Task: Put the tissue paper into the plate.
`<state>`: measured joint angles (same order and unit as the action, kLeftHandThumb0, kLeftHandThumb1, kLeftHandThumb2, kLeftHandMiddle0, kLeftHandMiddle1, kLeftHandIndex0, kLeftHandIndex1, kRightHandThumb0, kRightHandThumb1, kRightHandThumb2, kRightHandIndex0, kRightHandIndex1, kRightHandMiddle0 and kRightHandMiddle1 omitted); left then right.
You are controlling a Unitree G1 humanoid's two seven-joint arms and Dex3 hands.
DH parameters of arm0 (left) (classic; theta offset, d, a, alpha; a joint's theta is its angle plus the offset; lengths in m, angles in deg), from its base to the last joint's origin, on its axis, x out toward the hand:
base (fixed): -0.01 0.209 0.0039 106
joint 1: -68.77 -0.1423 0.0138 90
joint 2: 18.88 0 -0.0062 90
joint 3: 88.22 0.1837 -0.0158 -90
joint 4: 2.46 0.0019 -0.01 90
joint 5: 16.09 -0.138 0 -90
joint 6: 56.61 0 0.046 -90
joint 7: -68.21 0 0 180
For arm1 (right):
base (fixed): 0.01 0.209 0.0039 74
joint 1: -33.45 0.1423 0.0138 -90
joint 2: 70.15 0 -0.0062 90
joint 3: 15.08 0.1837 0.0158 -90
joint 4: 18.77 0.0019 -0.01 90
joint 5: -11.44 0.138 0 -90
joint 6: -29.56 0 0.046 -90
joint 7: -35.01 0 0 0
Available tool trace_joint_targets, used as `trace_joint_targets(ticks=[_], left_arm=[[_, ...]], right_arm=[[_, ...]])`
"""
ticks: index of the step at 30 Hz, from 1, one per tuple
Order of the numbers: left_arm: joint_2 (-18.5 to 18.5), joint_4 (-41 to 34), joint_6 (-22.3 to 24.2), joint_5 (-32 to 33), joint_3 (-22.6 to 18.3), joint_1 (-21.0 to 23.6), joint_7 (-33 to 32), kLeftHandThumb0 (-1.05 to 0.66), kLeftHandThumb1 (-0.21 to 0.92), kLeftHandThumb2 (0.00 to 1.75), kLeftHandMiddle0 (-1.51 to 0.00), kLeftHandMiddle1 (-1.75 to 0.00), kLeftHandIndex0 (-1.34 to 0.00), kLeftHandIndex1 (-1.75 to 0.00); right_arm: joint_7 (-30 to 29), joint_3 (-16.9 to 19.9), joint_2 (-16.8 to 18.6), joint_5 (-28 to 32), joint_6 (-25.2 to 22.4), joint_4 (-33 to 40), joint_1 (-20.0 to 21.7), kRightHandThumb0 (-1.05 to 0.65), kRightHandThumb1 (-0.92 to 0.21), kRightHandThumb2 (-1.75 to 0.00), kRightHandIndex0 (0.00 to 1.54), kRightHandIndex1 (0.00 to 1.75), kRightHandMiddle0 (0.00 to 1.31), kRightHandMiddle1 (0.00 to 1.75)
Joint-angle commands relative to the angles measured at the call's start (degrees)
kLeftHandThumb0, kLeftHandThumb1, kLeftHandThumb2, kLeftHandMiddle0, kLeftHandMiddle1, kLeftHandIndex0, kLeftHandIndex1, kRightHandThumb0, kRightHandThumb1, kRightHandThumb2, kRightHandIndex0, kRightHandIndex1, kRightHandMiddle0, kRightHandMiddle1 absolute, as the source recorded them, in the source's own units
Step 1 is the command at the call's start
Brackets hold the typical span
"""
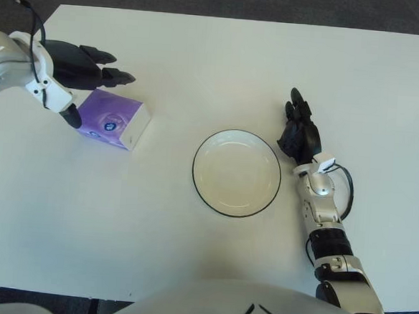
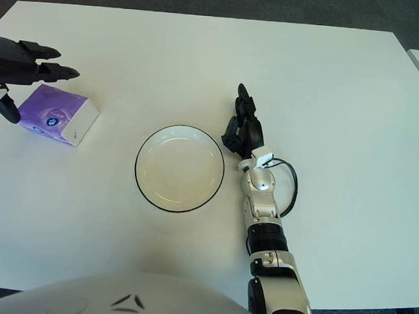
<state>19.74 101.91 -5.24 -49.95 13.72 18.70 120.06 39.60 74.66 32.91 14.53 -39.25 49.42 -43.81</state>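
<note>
Progress: nothing placed yet | your purple-and-white tissue pack (image 1: 111, 119) lies on the white worktop (image 1: 223, 57), well left of the empty black-rimmed white plate (image 1: 236, 172) | left hand (image 1: 82, 73) straddles it, fingers spread, not gripping | right hand (image 1: 300, 131) idle beside plate's right, fingers extended.

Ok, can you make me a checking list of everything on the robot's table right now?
Surface: white rectangular table, bare apart from the items below.
Job's things: purple-and-white tissue pack lies left of the round white dark-rimmed plate; plate holds nothing.
Clutter: nothing seen.
Hands: left hand open, fingers spread over the pack's far-left edge, not gripping; right hand beside the plate's right rim.
Cables: black cable looped at the right wrist; another at the left arm.
Surroundings: dark grey floor.
</note>
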Motion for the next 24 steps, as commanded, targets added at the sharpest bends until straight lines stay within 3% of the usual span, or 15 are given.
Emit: trace_joint_targets(ticks=[1, 12, 24], left_arm=[[-1.6, -2.3, 2.0, 1.8, -0.4, 0.1, 3.0, -1.04, 0.88, 0.03, 0.0, 0.0, 0.0, 0.0], [-0.4, -3.7, 4.5, 0.5, 0.2, -1.8, 3.1, -1.04, 0.88, 0.03, 0.0, 0.0, 0.0, 0.0], [0.1, -2.5, 3.3, -0.7, 2.0, -0.8, 3.1, -1.05, 0.88, 0.02, 0.0, 0.0, 0.0, 0.0]], right_arm=[[0.9, -0.7, 0.1, -0.8, -7.3, -9.1, -7.6, -0.85, -0.92, -1.05, 0.0, 0.0, 0.0, 0.01], [0.9, -0.5, 0.0, -0.9, -7.2, -9.4, -7.2, -0.85, -0.92, -1.05, 0.0, 0.0, 0.01, 0.01], [0.5, -0.5, -0.1, -1.1, -7.8, -9.1, -7.1, -0.85, -0.92, -1.05, 0.0, 0.0, 0.0, 0.02]])
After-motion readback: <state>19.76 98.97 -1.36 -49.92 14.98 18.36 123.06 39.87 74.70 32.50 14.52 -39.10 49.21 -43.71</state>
